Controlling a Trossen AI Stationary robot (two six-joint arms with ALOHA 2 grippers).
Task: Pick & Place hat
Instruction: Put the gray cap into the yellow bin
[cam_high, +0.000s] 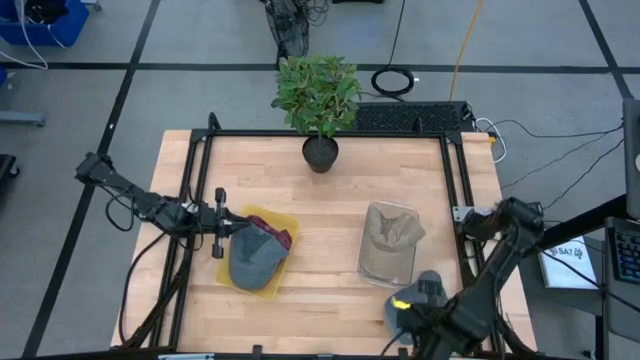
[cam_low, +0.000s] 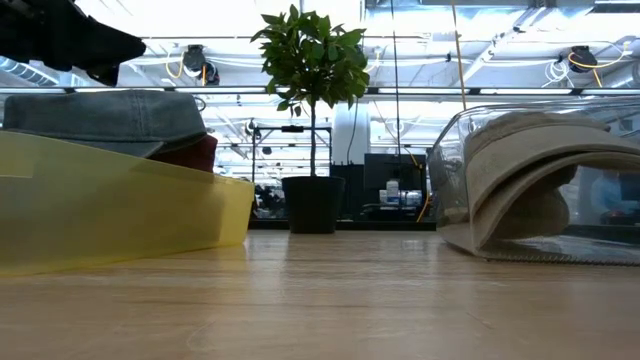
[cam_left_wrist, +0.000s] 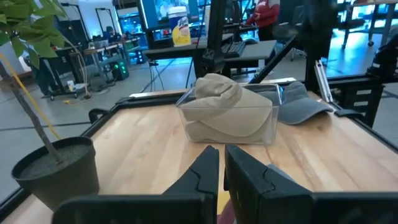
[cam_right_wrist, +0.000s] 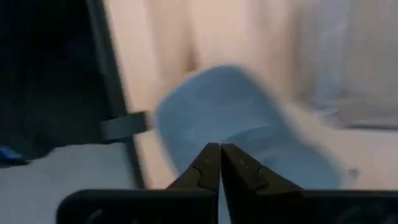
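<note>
A grey-blue hat (cam_high: 255, 258) lies on top of a dark red hat (cam_high: 283, 239) in a yellow tray (cam_high: 270, 218) at the table's left. My left gripper (cam_high: 240, 228) (cam_left_wrist: 221, 163) hovers shut over the tray's left edge. A beige hat (cam_high: 392, 232) (cam_left_wrist: 225, 93) sits in a clear bin (cam_high: 388, 268). Another grey hat (cam_high: 428, 288) (cam_right_wrist: 249, 118) rests on the table near its near right corner. My right gripper (cam_high: 405, 308) (cam_right_wrist: 220, 155) is shut, over this hat. My right gripper points down at the grey hat near the table's near right corner with its fingers shut. The wrist view is blurred, and I cannot tell whether the tips touch the hat. My left gripper touches nothing.
A potted plant (cam_high: 319, 100) (cam_low: 312, 120) stands at the middle of the far edge. A black frame (cam_high: 330, 133) runs round the tabletop. Bare wood (cam_high: 325, 255) lies between the yellow tray and the clear bin. Cables and equipment lie on the floor beyond the table.
</note>
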